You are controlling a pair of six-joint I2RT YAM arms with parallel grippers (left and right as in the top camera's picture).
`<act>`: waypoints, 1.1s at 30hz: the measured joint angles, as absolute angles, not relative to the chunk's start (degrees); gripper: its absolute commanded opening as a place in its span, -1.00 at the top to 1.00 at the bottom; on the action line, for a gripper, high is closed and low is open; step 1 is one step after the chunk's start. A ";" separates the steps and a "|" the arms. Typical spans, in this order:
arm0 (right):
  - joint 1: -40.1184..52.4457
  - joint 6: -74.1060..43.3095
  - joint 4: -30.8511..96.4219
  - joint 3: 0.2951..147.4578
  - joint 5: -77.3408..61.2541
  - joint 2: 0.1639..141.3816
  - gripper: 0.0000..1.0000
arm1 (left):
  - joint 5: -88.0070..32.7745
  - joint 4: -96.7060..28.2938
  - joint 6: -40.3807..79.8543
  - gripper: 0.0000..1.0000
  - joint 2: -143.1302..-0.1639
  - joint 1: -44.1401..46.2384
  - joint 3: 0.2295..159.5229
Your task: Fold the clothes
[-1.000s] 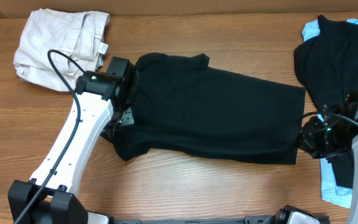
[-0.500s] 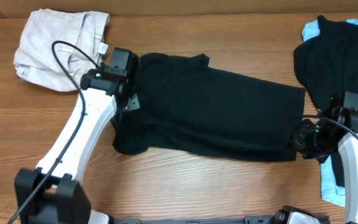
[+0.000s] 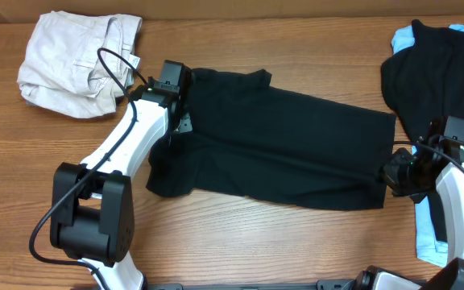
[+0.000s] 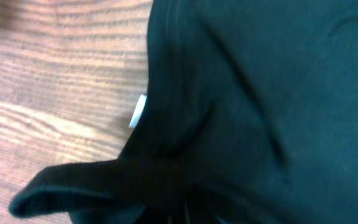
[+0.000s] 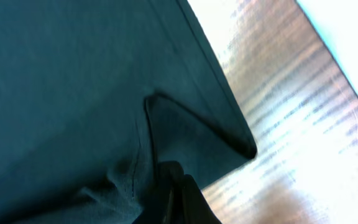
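Black plain short-sleeved T-shirt point(image 3: 280, 145) lies spread across the middle of the wooden table point(image 3: 240, 242). The left gripper point(image 3: 176, 121) pinches its edge at frame left, and the right gripper point(image 3: 391, 173) clamps its lower-right hem corner.

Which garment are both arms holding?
The black T-shirt spread out mid-table, not the beige trousers top left or the dark pile top right.
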State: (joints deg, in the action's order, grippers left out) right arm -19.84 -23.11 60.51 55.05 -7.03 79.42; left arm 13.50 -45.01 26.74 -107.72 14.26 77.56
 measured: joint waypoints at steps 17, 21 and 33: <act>-22.65 -24.88 59.27 55.09 -4.45 81.23 0.92 | 12.29 -41.50 26.59 0.92 -107.81 14.26 77.56; -24.75 -25.06 62.76 56.99 -6.26 81.10 0.92 | 12.01 -41.50 26.57 0.91 -107.81 14.28 77.56; -25.08 -23.22 73.36 65.80 -9.17 71.35 0.92 | 12.01 -41.80 26.57 0.91 -107.81 14.28 77.56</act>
State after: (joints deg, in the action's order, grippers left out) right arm -25.08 -23.22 73.36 65.80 -9.17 71.35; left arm 12.01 -41.80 26.57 -107.81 14.28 77.56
